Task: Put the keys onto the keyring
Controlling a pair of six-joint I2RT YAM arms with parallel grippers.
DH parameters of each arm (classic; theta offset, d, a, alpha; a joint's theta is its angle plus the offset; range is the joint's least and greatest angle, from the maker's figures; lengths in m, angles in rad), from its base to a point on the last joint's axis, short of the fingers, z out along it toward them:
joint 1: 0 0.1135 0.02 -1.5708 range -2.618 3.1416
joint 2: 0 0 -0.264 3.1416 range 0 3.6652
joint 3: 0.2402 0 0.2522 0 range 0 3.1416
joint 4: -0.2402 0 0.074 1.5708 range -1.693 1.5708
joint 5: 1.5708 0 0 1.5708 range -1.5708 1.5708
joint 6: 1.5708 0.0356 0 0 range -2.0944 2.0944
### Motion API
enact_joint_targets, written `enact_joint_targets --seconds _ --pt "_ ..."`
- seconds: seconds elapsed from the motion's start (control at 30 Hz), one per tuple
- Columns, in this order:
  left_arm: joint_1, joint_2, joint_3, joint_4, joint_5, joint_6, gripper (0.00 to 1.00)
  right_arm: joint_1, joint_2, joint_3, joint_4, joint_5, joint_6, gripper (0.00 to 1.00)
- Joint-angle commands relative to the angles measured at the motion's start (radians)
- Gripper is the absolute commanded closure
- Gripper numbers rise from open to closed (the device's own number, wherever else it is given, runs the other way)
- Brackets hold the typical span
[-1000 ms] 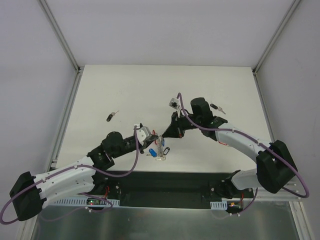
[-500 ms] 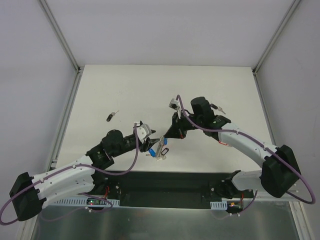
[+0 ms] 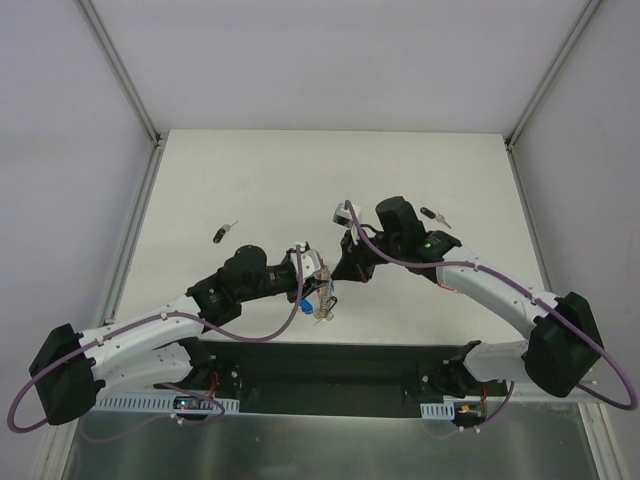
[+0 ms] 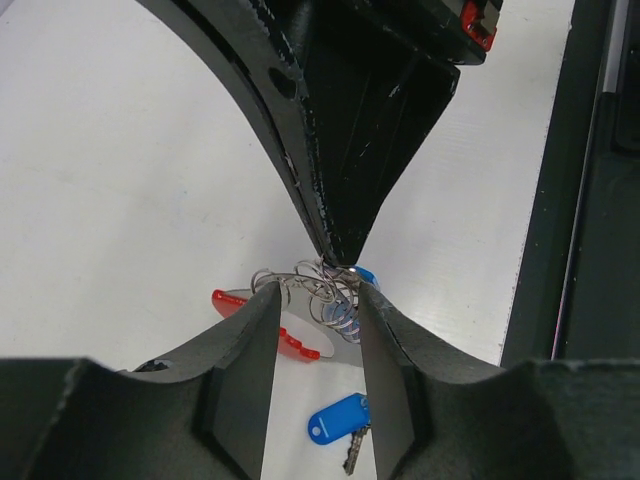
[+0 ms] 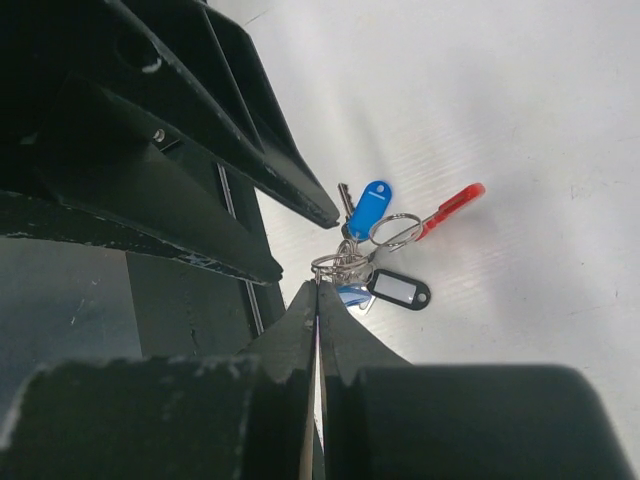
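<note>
Your right gripper (image 5: 317, 292) is pressed together on the silver rings of the keyring (image 5: 343, 266). It holds the bunch low over the table (image 3: 400, 170), near the front edge and between the 2 arms. The red band (image 5: 450, 210) trails out to one side, and a black tag (image 5: 398, 290) hangs beside the rings. Your left gripper (image 4: 317, 295) is spread, with 1 finger on each side of the rings, right under the right gripper's tip. It may be brushing the wire, but the tangle is too fine in the wrist view to say.

The blue key (image 4: 335, 422) hangs from the bunch, above the table. As I read it, the step in hand is to close the left gripper on the held rings.

To do it well, hold the right pinch firm and motionless, because it is your vice. Close the left on the rings with care, or you will clamp several loops at once. Move slowly: the 2 grippers are almost touching, and a bump could knock the rings loose. The black keys (image 3: 225, 233) farther back can wait.
</note>
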Motion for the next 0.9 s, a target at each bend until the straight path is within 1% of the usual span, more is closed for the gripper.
enact_joint_targets --seconds 0.0,0.07,0.27,0.5,0.87 --pt "0.016 0.025 0.068 -0.032 0.071 0.059 0.67 0.019 -0.039 0.058 -0.03 0.015 -0.041 0.99" --pt "0.021 0.042 0.075 -0.032 0.071 0.059 0.69 0.019 -0.04 0.061 -0.031 0.017 -0.042 0.99" --pt "0.024 0.074 0.085 -0.024 0.062 0.043 0.69 0.024 -0.05 0.061 -0.034 0.026 -0.042 0.99" --pt "0.024 0.065 0.05 0.002 0.025 -0.001 0.69 0.027 -0.056 0.061 -0.034 0.031 -0.041 0.99" --pt "0.022 0.102 0.062 0.028 0.035 -0.023 0.7 0.036 -0.054 0.059 -0.033 0.038 -0.036 0.99"
